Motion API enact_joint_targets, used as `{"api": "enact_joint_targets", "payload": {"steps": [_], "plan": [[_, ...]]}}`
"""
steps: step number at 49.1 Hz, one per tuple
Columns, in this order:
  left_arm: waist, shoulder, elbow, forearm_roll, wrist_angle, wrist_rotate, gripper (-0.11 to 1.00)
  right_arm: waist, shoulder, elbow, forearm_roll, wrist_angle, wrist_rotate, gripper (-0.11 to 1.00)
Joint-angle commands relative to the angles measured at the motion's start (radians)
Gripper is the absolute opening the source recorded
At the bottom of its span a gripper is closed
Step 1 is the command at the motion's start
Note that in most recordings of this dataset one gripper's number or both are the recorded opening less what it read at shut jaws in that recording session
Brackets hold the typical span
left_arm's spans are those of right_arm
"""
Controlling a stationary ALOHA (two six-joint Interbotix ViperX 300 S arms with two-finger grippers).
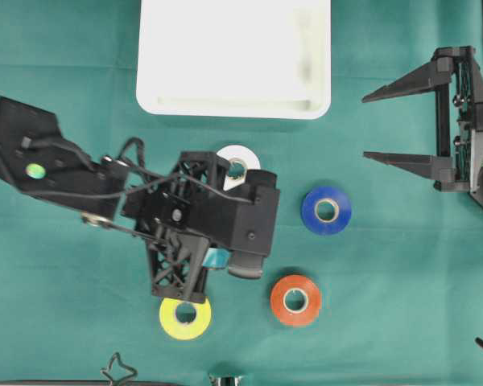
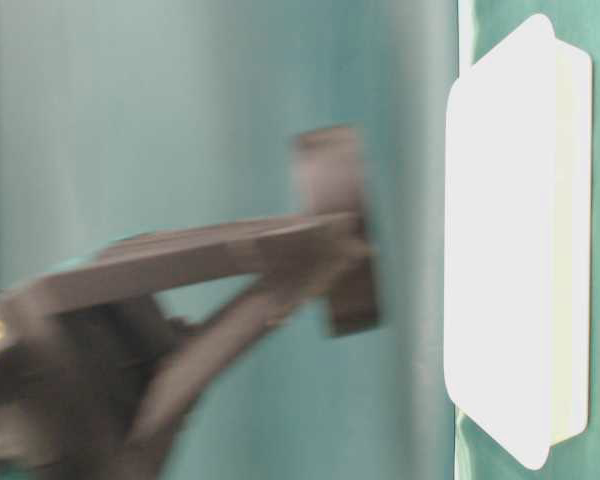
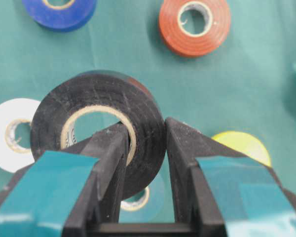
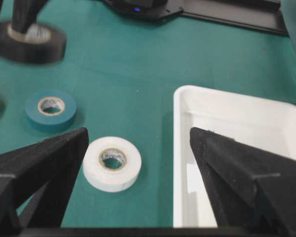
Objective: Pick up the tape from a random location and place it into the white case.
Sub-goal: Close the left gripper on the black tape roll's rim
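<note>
While my left gripper [image 3: 145,148] is pinching the black tape [image 3: 96,128] by its wall, one finger through the core and one outside, I am logging the step as pick done, carry pending.

Item, black tape: lying roughly flat between my fingers, lifted off the cloth as far as the left wrist view lets me judge.
Item, case [image 1: 233,100]: lying at the top edge of the overhead view, nothing in the part that shows, well apart from my left gripper.
Item, right gripper [image 4: 138,143]: standing wide, holding nothing, parked at the right side.
Item, loose rolls: white [image 1: 240,161], blue [image 1: 327,210], orange [image 1: 295,300], yellow [image 1: 185,318], teal [image 4: 51,108].

Next move, as I am reading it: swinging up over the white roll to the case, then letting go above its floor.

Hard to make out: overhead, my own arm is covering the black tape and most of the teal roll; the case's far edge is cut off; the table-level view is blurred.
</note>
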Motion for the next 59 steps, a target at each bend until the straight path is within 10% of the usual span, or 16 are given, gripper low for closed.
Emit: {"api": "enact_joint_targets", "payload": {"steps": [1,59], "plan": [[-0.003,-0.057,-0.051,0.009,0.034,0.002,0.19,-0.002,0.002,-0.025,-0.002,-0.003,0.002,0.93],[-0.002,-0.074,-0.064,0.011,0.063,-0.002,0.19,0.003,0.0,-0.025,0.0,0.003,0.002,0.93]]}}
